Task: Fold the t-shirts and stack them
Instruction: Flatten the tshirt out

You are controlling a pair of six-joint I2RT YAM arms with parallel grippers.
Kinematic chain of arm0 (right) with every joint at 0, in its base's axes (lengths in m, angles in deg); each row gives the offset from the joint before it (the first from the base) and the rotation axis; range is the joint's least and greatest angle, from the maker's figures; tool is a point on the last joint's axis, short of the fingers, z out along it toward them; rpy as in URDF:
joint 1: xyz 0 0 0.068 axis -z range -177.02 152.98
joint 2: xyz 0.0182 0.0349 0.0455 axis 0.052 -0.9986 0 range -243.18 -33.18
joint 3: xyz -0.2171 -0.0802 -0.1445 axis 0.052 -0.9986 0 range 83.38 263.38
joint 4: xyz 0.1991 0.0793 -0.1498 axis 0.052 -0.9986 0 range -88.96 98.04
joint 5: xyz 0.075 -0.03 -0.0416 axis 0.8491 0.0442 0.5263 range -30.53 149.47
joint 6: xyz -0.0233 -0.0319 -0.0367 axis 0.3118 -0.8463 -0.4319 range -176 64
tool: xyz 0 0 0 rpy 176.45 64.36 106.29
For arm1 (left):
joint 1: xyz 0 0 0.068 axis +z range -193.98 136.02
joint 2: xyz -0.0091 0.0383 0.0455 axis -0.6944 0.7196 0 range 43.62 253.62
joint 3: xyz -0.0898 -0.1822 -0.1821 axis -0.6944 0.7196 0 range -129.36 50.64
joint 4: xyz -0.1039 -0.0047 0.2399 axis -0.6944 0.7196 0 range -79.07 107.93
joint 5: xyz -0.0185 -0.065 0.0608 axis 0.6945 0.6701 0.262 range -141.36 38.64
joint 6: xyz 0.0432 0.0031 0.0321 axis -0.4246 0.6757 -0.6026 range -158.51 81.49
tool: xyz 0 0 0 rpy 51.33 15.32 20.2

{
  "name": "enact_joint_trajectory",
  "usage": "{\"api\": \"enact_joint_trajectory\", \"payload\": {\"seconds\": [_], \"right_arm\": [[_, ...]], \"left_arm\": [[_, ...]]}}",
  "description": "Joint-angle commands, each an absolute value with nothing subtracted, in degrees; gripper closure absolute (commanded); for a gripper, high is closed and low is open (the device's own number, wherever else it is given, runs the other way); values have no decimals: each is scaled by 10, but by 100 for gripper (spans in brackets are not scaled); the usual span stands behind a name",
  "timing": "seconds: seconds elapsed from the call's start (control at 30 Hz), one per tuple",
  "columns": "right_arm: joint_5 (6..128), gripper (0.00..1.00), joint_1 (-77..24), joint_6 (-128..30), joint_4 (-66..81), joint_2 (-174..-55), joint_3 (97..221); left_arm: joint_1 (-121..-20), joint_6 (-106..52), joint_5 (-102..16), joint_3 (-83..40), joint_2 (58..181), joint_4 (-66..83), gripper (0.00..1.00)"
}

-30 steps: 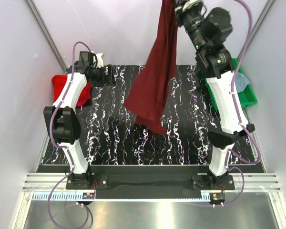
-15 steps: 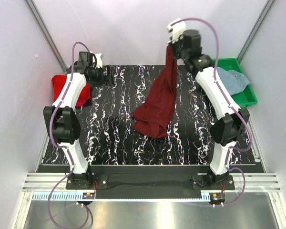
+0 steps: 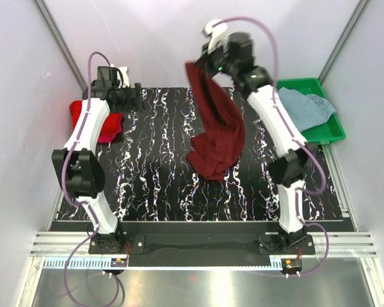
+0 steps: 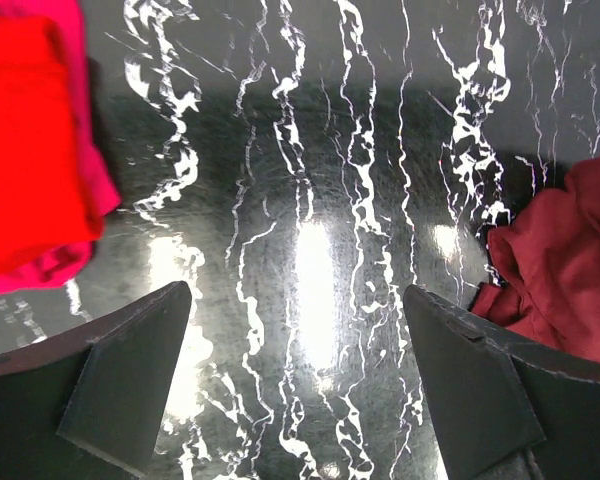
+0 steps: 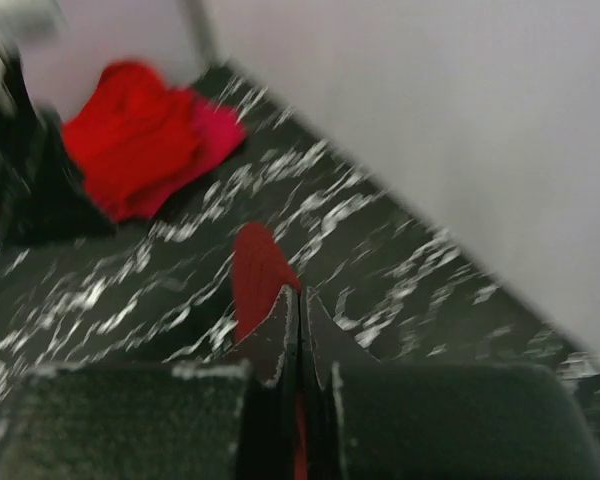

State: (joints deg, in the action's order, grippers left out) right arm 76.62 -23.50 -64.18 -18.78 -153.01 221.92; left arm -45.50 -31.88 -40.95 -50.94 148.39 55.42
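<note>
My right gripper is raised over the back of the table, shut on a corner of the dark maroon t-shirt. The shirt hangs down from it and its lower end bunches on the black marbled table. In the right wrist view the jaws are pressed together with maroon cloth sticking out past them. The bright red t-shirt lies folded on the pink one at the back left. My left gripper hovers beside that pile, open and empty. The grey-blue t-shirt lies in the tray.
A green plastic tray sits at the back right edge. Pale walls with metal posts close in the back and sides. The maroon bunch shows at the right edge of the left wrist view.
The right arm has swung down and to the left with the maroon shirt, whose hanging part followed and settled further right. The left arm has shifted slightly back.
</note>
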Motion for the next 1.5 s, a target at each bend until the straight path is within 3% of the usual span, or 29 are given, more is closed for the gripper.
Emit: {"api": "enact_joint_trajectory", "payload": {"seconds": [0.0, 0.13, 0.3, 0.33, 0.37, 0.43, 0.57, 0.73, 0.93, 1.1, 1.47], "right_arm": [[896, 100, -253, -604, -256, -1598, 2218], [958, 100, -280, -599, -285, -1646, 2254], [998, 98, -298, -593, -258, -1648, 2200], [1000, 87, -298, -593, -257, -1648, 2187], [1006, 66, -298, -596, -264, -1649, 2169], [1004, 38, -298, -594, -272, -1646, 2157], [968, 22, -295, -607, -276, -1604, 2124], [928, 20, -266, -643, -297, -1560, 2117], [882, 20, -219, -667, -294, -1501, 2073], [865, 19, -199, -679, -296, -1484, 2055], [857, 19, -196, -687, -297, -1504, 2089]], "left_arm": [[-452, -333, -449, -501, 1422, 542, 6], [-449, -339, -456, -495, 1405, 543, 6], [-448, -339, -436, -486, 1408, 548, 6], [-448, -336, -427, -482, 1410, 549, 6], [-449, -332, -418, -480, 1417, 550, 6], [-453, -329, -387, -481, 1428, 552, 6], [-456, -333, -339, -499, 1482, 564, 6], [-458, -347, -262, -496, 1532, 564, 11], [-491, -436, -267, -452, 1537, 629, 16], [-491, -405, -182, -437, 1559, 707, 27], [-503, -387, -161, -422, 1644, 686, 31]]}}
